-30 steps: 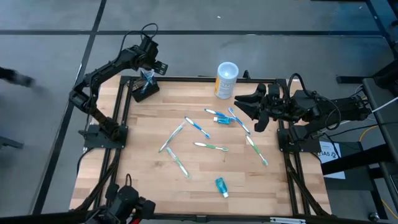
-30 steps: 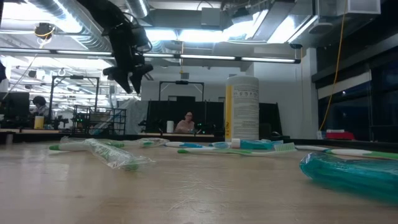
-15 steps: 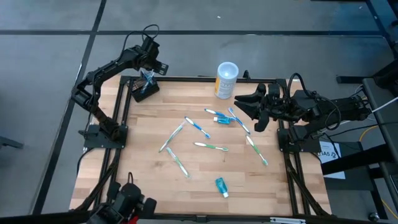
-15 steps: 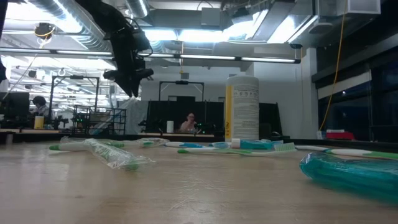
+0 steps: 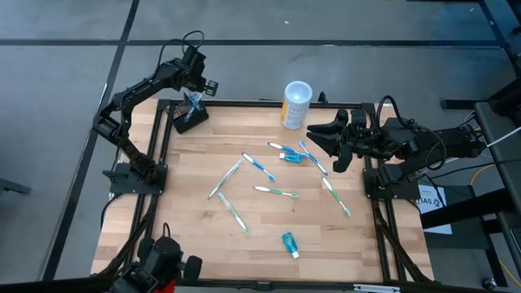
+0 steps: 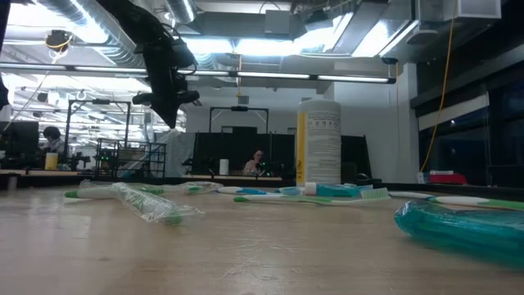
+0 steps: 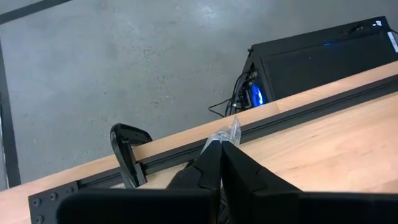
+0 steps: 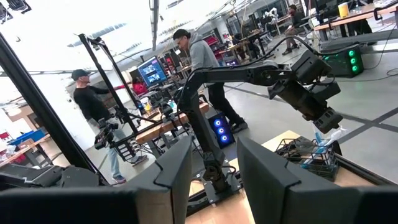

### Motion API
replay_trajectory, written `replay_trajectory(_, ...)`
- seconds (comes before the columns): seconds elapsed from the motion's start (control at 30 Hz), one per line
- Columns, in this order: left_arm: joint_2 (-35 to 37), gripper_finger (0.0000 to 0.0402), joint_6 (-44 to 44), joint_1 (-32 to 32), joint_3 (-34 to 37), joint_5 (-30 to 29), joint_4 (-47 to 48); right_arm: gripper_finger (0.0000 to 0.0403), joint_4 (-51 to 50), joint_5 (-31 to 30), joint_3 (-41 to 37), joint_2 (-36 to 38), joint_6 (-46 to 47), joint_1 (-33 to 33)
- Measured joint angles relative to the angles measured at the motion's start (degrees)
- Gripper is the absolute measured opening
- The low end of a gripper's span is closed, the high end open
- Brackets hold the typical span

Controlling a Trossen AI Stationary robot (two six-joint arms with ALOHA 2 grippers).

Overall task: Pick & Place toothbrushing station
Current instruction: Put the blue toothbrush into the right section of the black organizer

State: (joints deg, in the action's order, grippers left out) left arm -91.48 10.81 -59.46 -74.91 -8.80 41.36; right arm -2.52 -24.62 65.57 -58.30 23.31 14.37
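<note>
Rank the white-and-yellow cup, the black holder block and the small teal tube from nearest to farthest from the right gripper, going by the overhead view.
From the right gripper:
1. White-and-yellow cup, at the table's far edge.
2. Small teal tube, near the front edge.
3. Black holder block, in the far left corner.

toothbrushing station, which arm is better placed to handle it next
Left. The left hand is right above the toothbrushing station at the table's far left corner, shut on a wrapped toothbrush. The right hand waits open across the table near the cup.
</note>
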Motion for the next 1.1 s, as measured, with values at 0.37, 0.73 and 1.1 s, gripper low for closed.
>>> replay_trajectory(0.37,4.91,0.0002,2.64,0.57,0.02,1.49,-5.43,0.013,-0.02,-0.48,0.01,0.0,0.02,0.0)
replay_trajectory(0.73,15.19,0.0002,5.51,1.56,0.06,-0.27,-2.89,0.013,-1.0,-1.53,-0.01,0.0,-0.1,0.0)
replay_trajectory(1.1,21.08,0.0002,11.35,7.73,10.52,-7.36,-5.99,0.013,-1.38,-1.99,0.01,0.0,-0.71,-0.01)
